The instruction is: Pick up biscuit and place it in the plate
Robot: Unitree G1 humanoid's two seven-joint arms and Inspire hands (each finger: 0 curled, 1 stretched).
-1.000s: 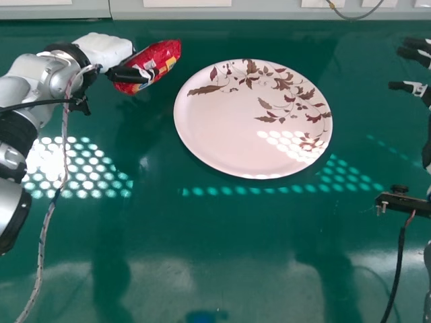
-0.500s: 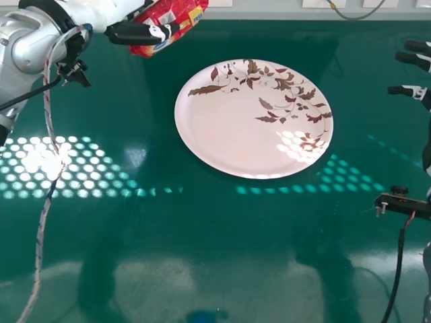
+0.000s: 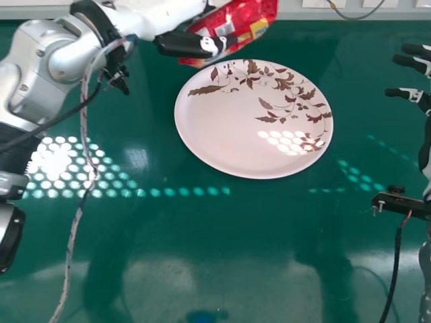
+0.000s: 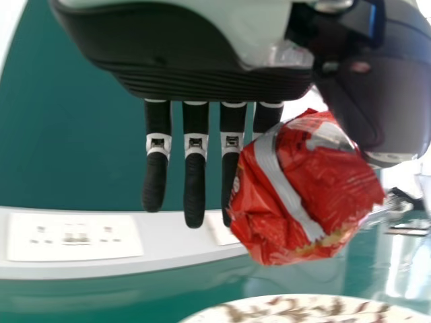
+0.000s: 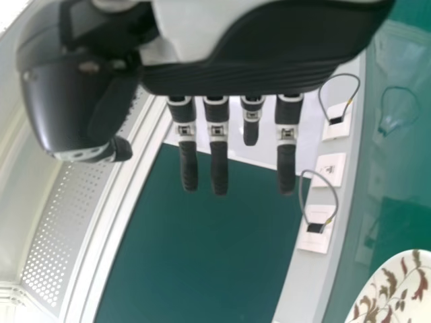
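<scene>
Cable, pale and braided, trails down the left side of the head view, below the left arm, across dotted patches of light on the green table. Farther right, near the far edge of the table, the left hand pinches the red biscuit packet between its thumb and the fingers nearest it; its other fingers are straight, with slim gaps between them. The packet is held up near the far rim of the plate, apart from it, and has not been set down. Next comes the plate itself, round and pale pink, with brown leaves along its far and right parts and a bright dotted patch at the right. At the right edge, the right hand holds nothing, its fingers straight and spread a little, the thumb off to the side. Nearer, a black bracket carries a dark cord.
</scene>
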